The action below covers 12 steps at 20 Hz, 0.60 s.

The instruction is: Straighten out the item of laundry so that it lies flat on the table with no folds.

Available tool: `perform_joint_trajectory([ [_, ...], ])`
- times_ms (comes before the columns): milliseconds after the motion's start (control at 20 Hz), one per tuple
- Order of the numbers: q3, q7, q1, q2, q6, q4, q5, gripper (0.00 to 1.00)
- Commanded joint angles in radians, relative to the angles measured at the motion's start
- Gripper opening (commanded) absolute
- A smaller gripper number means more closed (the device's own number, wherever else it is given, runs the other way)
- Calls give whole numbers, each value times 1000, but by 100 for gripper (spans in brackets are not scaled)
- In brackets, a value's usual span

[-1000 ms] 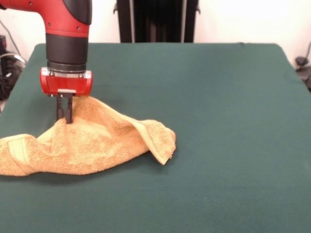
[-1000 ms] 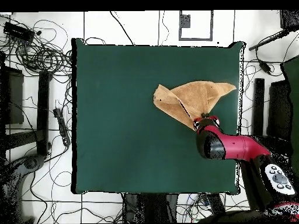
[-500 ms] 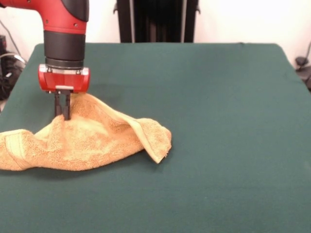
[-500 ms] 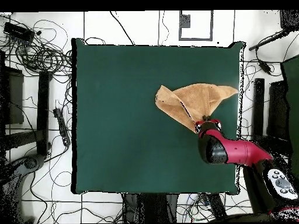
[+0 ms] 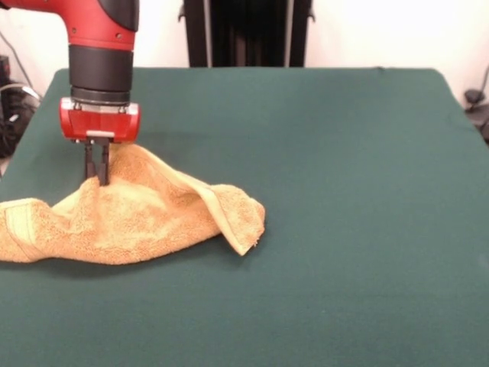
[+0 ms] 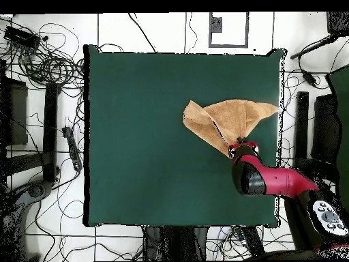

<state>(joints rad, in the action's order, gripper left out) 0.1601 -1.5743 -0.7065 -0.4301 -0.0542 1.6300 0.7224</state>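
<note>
The golden-orange towel [image 5: 145, 218] lies bunched and folded at the left side of the green table [image 5: 344, 191] in the front view. One flap is doubled over toward its right tip, and its left end reaches the picture's left edge. My gripper [image 5: 96, 180] points down at a slant and is shut on a raised peak of the towel, which it holds up like a tent. From overhead the towel [image 6: 228, 117] is a folded fan shape near the table's [image 6: 150, 150] right edge, with the gripper [image 6: 240, 142] at its near corner.
The table's left edge in the front view runs close to the towel's left end. Cables and stands [image 6: 48, 82] crowd the floor around the table in the overhead view. A dark stand [image 5: 248, 30] rises behind the table's far edge.
My gripper has drawn the held peak of the towel a little toward the table's far edge in the front view. The rest of the towel has dragged along, its right tip sliding left.
</note>
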Motion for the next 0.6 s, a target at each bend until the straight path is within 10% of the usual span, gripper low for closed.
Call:
perform_joint_trajectory([
  [50,-103,-80,20,130,147,211,59,0],
  [600,-154,-105,65,152,71,228,47,0],
])
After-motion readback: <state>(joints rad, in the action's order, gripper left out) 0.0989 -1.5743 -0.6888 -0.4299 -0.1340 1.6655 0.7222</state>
